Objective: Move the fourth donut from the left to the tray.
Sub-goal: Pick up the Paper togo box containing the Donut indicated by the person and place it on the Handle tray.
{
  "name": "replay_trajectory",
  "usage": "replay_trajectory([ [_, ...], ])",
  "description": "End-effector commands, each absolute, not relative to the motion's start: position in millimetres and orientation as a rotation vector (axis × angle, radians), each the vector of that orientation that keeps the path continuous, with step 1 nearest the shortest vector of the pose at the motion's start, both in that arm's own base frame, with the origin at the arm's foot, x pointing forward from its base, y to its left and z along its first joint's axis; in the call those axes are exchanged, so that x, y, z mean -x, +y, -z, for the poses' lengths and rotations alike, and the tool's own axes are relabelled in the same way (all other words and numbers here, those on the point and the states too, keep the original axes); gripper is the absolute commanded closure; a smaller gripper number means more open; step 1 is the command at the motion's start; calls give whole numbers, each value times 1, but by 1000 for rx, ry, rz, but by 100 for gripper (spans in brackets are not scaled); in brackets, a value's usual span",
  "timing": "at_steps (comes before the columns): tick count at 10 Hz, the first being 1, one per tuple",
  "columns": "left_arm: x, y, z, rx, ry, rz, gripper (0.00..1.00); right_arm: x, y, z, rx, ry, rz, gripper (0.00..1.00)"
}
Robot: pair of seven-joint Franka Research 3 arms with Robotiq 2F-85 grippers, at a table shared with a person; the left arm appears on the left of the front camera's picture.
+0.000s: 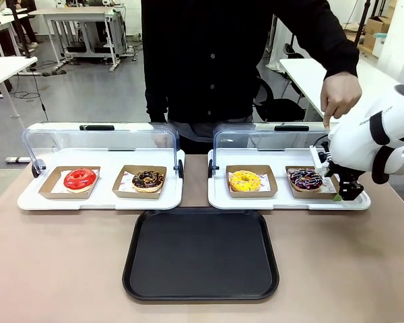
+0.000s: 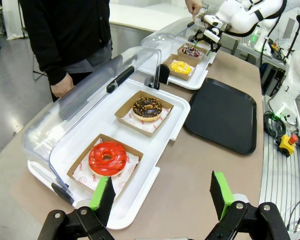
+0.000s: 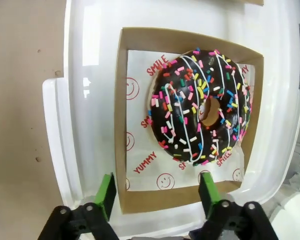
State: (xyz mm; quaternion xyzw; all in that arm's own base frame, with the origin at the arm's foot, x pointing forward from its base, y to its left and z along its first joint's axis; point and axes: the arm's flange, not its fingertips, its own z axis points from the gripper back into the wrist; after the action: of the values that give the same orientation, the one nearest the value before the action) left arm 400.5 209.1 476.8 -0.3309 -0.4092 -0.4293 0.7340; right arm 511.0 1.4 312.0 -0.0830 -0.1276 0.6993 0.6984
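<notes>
Right pincer [image 3: 157, 200] stands wide apart astride the near edge of the fourth donut's [image 3: 200, 107] cardboard holder [image 3: 121, 125], gripping nothing. Left pincer [image 2: 162, 192] open, empty.

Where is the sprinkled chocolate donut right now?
In the front view, the fourth donut sits rightmost, beside the yellow donut, under the right gripper.
</notes>
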Motion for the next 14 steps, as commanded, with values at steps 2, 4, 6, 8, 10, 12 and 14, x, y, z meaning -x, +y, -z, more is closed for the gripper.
replay_trajectory([
  [2,-400,209,-479,738,-918,951,0,-515,-2,-310,162,-267,-1545,100],
  [4,-400,209,-479,738,-918,951,0,-515,-3,-311,154,-245,-1547,86],
  [6,-400,209,-479,738,-918,951,0,-515,-5,-312,139,-230,-1549,100],
  [8,-400,209,-479,738,-918,951,0,-514,-5,-312,133,-222,-1558,100],
  [10,-400,209,-479,738,-918,951,0,-513,-6,-311,139,-204,-1567,100],
  [12,-400,209,-479,738,-918,951,0,-510,-6,-308,129,-232,-1561,100],
  [14,-400,209,-479,738,-918,951,0,-510,-6,-308,129,-232,-1561,100],
])
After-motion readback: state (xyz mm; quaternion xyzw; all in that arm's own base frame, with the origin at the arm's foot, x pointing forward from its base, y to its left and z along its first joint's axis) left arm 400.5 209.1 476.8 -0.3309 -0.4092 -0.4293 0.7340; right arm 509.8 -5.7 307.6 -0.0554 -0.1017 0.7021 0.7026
